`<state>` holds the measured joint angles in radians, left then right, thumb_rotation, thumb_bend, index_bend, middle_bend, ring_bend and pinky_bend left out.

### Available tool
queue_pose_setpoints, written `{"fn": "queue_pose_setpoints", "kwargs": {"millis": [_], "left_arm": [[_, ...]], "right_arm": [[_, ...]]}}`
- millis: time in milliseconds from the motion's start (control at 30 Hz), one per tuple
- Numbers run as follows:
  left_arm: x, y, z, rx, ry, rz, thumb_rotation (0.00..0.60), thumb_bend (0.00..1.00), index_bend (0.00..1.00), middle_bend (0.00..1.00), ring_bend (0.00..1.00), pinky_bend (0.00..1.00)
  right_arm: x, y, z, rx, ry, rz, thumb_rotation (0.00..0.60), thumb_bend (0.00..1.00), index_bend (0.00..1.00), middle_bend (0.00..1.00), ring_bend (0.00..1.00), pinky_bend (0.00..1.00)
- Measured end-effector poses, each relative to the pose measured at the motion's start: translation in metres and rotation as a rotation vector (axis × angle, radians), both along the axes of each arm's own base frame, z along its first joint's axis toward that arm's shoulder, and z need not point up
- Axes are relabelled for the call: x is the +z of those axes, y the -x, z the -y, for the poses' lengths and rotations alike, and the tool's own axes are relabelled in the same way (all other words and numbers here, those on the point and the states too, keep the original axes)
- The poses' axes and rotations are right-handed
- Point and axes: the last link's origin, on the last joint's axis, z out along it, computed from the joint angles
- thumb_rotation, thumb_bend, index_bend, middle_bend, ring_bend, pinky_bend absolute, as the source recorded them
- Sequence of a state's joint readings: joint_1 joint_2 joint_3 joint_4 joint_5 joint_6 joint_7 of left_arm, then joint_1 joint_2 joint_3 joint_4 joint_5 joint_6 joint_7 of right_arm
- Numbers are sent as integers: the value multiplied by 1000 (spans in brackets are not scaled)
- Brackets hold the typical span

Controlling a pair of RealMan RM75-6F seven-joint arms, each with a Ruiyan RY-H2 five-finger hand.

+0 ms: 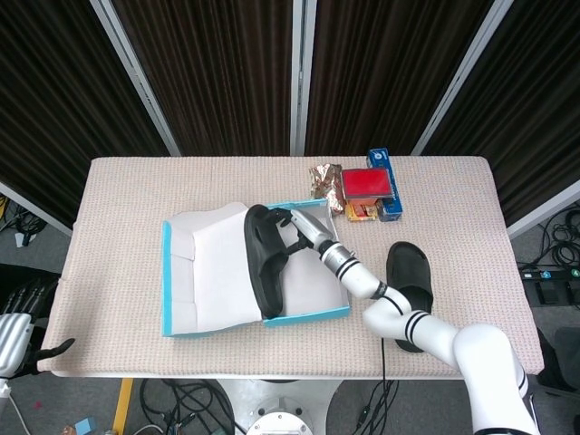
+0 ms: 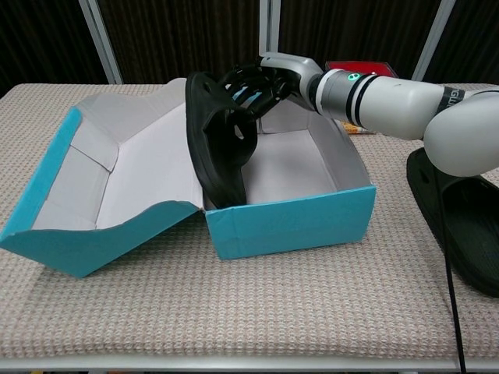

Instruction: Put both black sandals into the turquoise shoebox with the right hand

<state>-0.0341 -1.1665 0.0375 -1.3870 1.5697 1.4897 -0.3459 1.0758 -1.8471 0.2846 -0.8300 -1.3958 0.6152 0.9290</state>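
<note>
A turquoise shoebox [image 2: 292, 222] is sitting open on the woven-topped table [image 2: 234, 312], its lid flap lying out to the left. The right hand [image 2: 261, 82] is gripping one black sandal [image 2: 218, 144] by its strap, fingers wrapped through it, holding it on edge with its lower end inside the box against the left wall. The second black sandal [image 2: 456, 214] is lying on the table right of the box. Beyond, snack packets [image 1: 367, 186] are resting near the far edge. The left hand [image 1: 36, 349] is hanging off the table's left corner, its fingers open and empty.
</note>
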Motion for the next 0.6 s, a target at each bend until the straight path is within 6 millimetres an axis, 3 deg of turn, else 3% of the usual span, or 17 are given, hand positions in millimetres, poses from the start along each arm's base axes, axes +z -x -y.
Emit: {"fn": "queue_pose_setpoints", "kwargs": {"millis": [600], "left_arm": [[-1, 2, -1, -10, -6, 5, 600, 129, 70, 91, 0, 61]], "right_arm": [[-11, 9, 3, 26, 24, -81, 600, 216, 601, 538, 254, 292]]}}
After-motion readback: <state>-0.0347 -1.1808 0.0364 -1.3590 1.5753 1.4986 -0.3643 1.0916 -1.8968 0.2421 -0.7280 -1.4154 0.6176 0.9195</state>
